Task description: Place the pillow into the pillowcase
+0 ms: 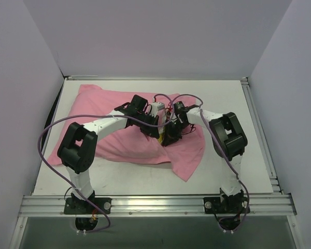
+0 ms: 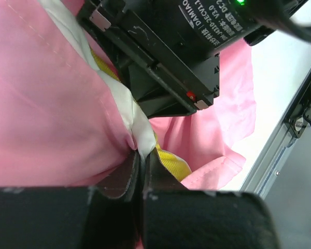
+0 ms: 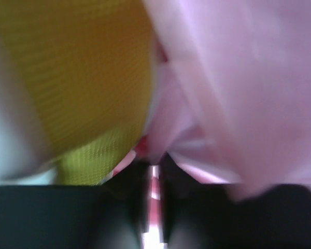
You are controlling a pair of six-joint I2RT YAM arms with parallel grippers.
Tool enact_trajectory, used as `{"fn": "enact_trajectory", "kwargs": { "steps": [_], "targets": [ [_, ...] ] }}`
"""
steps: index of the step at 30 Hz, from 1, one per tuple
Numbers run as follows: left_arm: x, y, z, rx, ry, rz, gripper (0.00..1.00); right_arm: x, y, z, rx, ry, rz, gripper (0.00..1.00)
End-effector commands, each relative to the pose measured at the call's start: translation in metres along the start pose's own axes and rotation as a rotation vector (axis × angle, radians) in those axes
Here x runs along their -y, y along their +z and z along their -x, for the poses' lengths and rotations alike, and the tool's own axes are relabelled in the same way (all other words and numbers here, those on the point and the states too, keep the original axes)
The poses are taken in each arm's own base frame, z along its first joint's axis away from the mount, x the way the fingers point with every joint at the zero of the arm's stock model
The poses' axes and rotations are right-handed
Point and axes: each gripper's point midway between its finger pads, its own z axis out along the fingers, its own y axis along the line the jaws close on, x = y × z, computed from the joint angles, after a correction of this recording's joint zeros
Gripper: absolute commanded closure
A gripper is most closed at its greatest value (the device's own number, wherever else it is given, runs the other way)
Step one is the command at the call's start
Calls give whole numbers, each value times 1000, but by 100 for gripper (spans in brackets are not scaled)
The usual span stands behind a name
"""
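Pillow (plump white cushion with a yellow edge): mostly swallowed by the case, I'd say. Only a strip of white and yellow peeks out at the mouth, centre of the top view, right where both arms meet.
Pillowcase (big thin wrinkly pink cloth sack): sprawled from upper left to lower right of the white worktop. It's puffy on the left where it's stuffed, with a flat loose flap at lower right.
Left pincer: clenched tight on the pink hem, bottom centre of its own view. White pillow cloth runs into the same pinch, and I can't tell if that's caught too. My guess is that it's pinning the mouth so the hem can go over the last corner.
Right pincer: super blurry. The jaws are almost together and a pink fold is bunched at the tips, but I honestly can't tell if it's gripping or only touching.
Crowding: black wrist housing of the right arm fills the upper middle of the left wrist view, just beside the pillow's edge. Looks like a two-handed tuck to me.
Textures: the pink is matte, soft and creased, with a stitched seam at upper left of the left wrist view. The yellow trim is an open mesh weave, and the white is smooth and puffy.
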Motion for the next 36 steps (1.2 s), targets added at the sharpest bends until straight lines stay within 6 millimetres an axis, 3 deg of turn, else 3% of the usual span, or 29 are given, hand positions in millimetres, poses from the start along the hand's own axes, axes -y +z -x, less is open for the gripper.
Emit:
{"fn": "enact_trajectory", "kwargs": {
  "steps": [1, 5, 6, 9, 12, 15, 18, 21, 22, 23, 26, 29, 32, 36],
  "targets": [
    [-1, 0, 12, 39, 10, -3, 100, 7, -7, -6, -26, 52, 19, 100],
    [-14, 1, 7, 37, 3, 52, 100, 6, -47, -22, 2, 83, 138, 100],
    [-21, 2, 6, 36, -2, 88, 100, -7, -68, -23, 36, 55, 202, 100],
    [-34, 8, 1, 23, -7, 149, 100, -12, -104, -28, 115, 16, 270, 100],
    [-56, 17, -2, -3, 4, 269, 100, -28, -130, -34, 151, -13, 365, 100],
    [-56, 32, 1, -18, 21, 289, 100, -50, -145, -39, 171, -12, 475, 100],
    [-20, 39, 15, 7, 16, 126, 100, -63, -150, -31, 195, 7, 544, 100],
    [28, 12, 43, 121, 81, -47, 71, -58, -144, -23, 190, 35, 538, 100],
    [37, 3, 47, 142, 95, -72, 51, -57, -143, -21, 190, 34, 535, 100],
    [52, -17, 57, 185, 123, -96, 46, -56, -142, -19, 193, 37, 529, 100],
    [74, -49, 53, 181, 142, -156, 39, -53, -136, -11, 193, 50, 516, 100],
    [83, -73, 50, 178, 155, -150, 38, -54, -134, -3, 200, 53, 517, 100],
    [66, -85, 47, 188, 156, -38, 38, -61, -131, 1, 188, 47, 525, 100],
    [37, -76, 32, 137, 133, 89, 37, -71, -131, 2, 180, 24, 535, 100]
  ]
}}
